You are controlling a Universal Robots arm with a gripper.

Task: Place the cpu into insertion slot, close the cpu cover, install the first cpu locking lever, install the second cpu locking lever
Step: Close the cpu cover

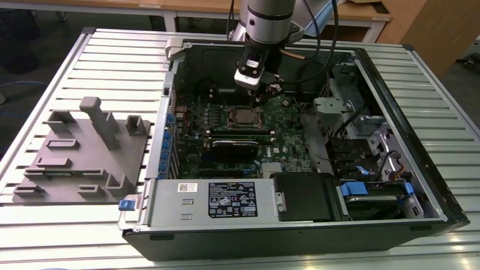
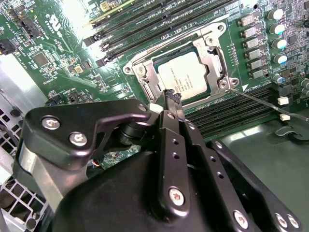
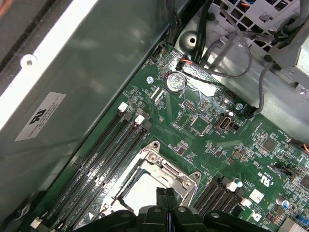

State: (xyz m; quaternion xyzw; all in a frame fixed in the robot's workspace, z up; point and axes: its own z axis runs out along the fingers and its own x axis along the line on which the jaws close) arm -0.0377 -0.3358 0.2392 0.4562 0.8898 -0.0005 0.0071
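Hovering in the upper middle of the exterior view, inside the open black computer case (image 1: pixel 300 230), the black two-finger gripper (image 1: pixel 264 90) points down at the green motherboard (image 1: pixel 289 140). In both wrist views its fingertips are pressed together with nothing between them, poised just above one edge of the socket. The cpu (image 2: pixel 186 72), a small flat square chip with a silvery-grey metal top, already lies in the insertion slot (image 2: pixel 136 71), a square socket with a metal frame. The cpu cover (image 2: pixel 212 58), a thin metal frame with a square window, lies down flat around the chip. One thin steel locking lever (image 2: pixel 270 105) juts out from the socket's corner across the long black memory slots (image 2: pixel 231 113) and looks unlatched. A second thin rod (image 2: pixel 178 36) runs along the opposite side of the socket; whether it is hooked I cannot tell. The work seems to be at the levers. To do it well, the closed tips should bear on a rod near its free end, never on the chip's lid. The push should be steady, downward and slightly sideways, so the rod tucks under its catch while the cover stays flat.
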